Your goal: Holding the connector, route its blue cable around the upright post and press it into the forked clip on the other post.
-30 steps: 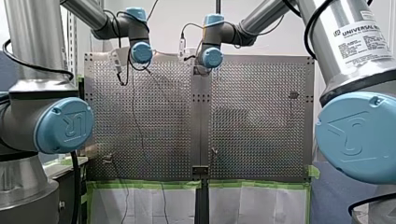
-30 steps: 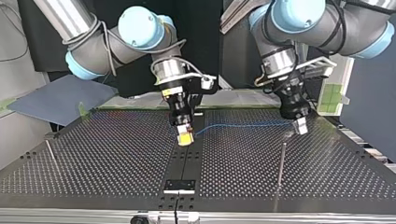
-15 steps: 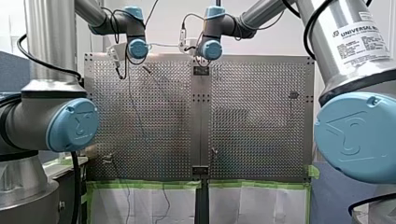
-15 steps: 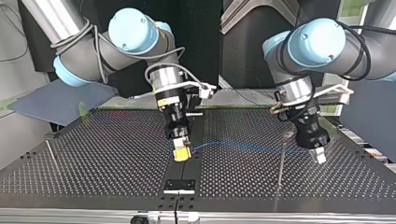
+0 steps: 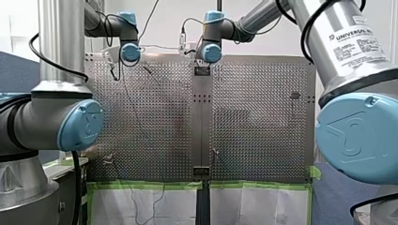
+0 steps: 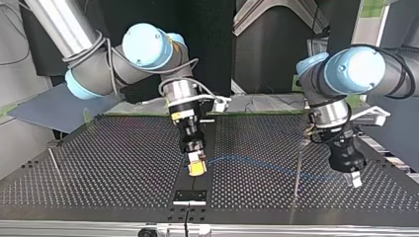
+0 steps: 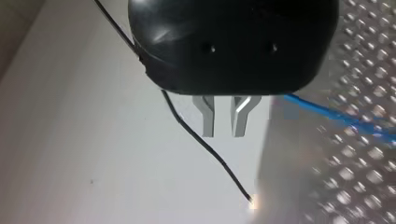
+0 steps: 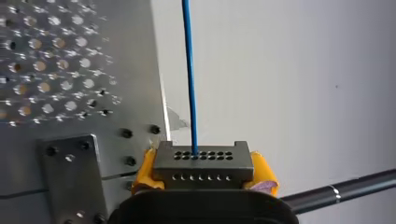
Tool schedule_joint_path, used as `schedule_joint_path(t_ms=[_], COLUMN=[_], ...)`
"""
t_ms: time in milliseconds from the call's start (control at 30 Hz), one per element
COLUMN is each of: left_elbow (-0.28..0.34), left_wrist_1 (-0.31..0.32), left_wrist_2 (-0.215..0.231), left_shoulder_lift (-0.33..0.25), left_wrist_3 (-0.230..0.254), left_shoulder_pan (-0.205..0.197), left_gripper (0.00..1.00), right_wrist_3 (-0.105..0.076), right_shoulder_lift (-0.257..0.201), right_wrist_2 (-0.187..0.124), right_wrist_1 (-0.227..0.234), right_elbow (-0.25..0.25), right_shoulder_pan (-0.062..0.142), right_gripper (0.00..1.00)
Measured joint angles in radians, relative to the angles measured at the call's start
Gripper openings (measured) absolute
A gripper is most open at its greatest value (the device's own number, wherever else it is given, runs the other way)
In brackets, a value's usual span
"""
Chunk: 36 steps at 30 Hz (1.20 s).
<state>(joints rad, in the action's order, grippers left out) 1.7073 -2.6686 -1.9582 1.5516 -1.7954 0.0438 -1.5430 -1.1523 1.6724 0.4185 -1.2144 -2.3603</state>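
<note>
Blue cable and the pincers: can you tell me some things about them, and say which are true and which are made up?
1. My right pincer holds a grey connector between yellow pads. True.
2. The cable coming out of the connector is green. False: it is blue.
3. In the top view, an upright post shows between my right pincer and my left pincer. True.
4. The table is smooth, with no holes. False: it is full of small holes.
</note>
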Motion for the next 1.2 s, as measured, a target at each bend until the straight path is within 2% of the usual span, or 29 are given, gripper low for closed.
schedule_joint_path(t_ms=[333,400,667,933,1200], left_elbow=[-0.004,-0.004,-0.004,-0.004,-0.004], left_wrist_1=[0.022,0.026,0.039,0.051,0.055], left_wrist_2=[0.076,0.092,0.134,0.178,0.191], left_shoulder_lift=[0.074,0.083,0.114,0.178,0.193], left_wrist_3=[0.001,0.000,-0.004,-0.003,-0.004], left_shoulder_pan=[-0.075,-0.085,-0.093,-0.091,-0.089], left_gripper=[0.22,0.25,0.25,0.25,0.27], right_wrist_3=[0.001,0.000,-0.001,0.002,0.002], right_shoulder_lift=[0.049,0.055,0.062,0.063,0.078], right_wrist_2=[-0.013,-0.012,-0.010,-0.005,0.007], right_wrist_1=[0.006,0.007,0.020,0.025,0.017], right_elbow=[0.004,0.005,0.005,0.005,0.004], right_shoulder_pan=[0.001,0.002,0.004,0.014,0.019], right_gripper=[0.19,0.19,0.19,0.19,0.19])
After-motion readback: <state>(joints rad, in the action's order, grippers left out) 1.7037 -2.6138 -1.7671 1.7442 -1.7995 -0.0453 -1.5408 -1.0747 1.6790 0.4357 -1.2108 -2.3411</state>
